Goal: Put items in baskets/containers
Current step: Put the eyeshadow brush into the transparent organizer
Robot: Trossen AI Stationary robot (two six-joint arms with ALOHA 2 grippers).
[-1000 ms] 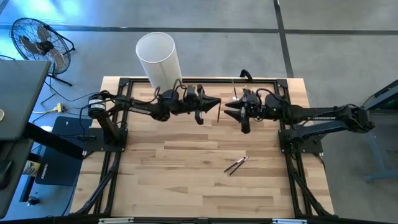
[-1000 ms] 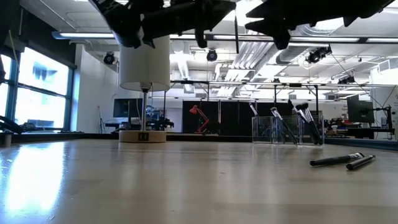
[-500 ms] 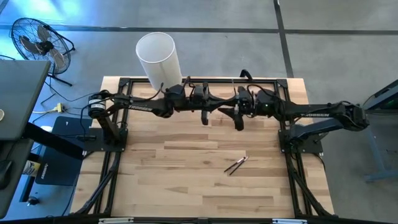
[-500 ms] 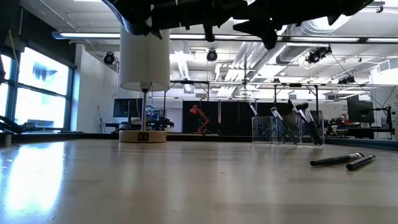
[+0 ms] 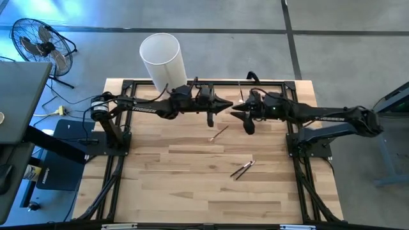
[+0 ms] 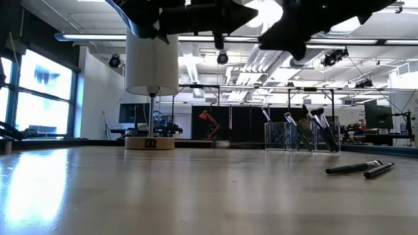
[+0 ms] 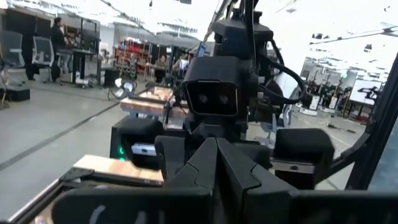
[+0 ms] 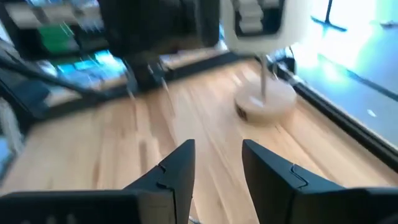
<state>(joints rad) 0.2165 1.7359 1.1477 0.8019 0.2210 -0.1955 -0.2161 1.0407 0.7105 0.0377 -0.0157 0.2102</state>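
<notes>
One makeup brush [image 5: 218, 134] lies slantwise on the table just below both grippers, touched by neither. Two more brushes [image 5: 243, 169] lie together nearer the front, seen low on the right in the low view [image 6: 359, 168]. The tall white cylinder [image 5: 163, 61] stands on its wooden base [image 6: 149, 142] at the far left. A clear holder [image 6: 300, 137] with several brushes in it stands at the far right. My left gripper [image 5: 225, 106] is shut on nothing, high over the far middle. My right gripper [image 5: 234, 114] faces it tip to tip, open [image 8: 217, 162] and empty.
A black frame rail [image 5: 211, 82] runs along the table's far edge behind both arms. A floor fan [image 5: 38, 45] and a grey cabinet [image 5: 19, 96] stand off the table on the left. Bare wood [image 5: 179, 185] spreads across the near half.
A brush that hung upright between the two grippers' tips a second ago has fallen and now lies on the table beneath them. The grippers came close together, tip to tip; the right one has since drawn back a little toward the table's right edge. The left one stayed shut.
</notes>
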